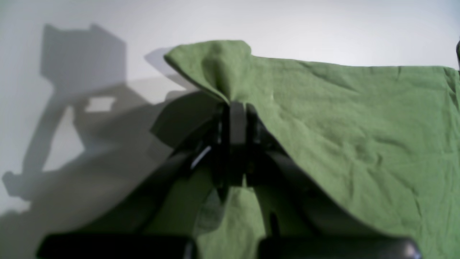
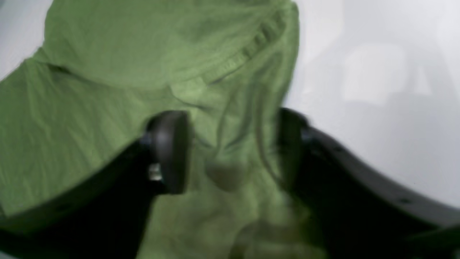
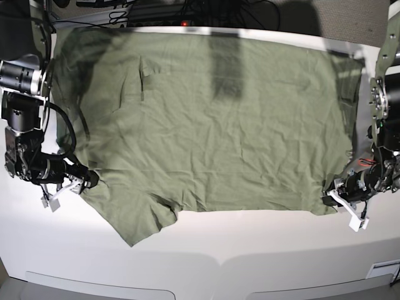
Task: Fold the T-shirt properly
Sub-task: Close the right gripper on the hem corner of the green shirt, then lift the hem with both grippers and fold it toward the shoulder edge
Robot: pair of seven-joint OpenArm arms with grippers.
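Your right hand [image 3: 87, 179], lower left of base view, stood half open astride the T-shirt [image 3: 212, 131] edge, not yet clamped. One shirt lay flat across the desk [image 3: 200, 250], long axis left-right. Your left hand [image 3: 328, 200], lower right, was closed, pinching the hem corner. Two hands, one at each end.

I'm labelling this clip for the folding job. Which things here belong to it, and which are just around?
Part of the job:
- T-shirt, spread on the table
- left gripper, shut on a shirt corner
- right gripper, jaws around the shirt's edge

Just around:
- table
- cables behind it
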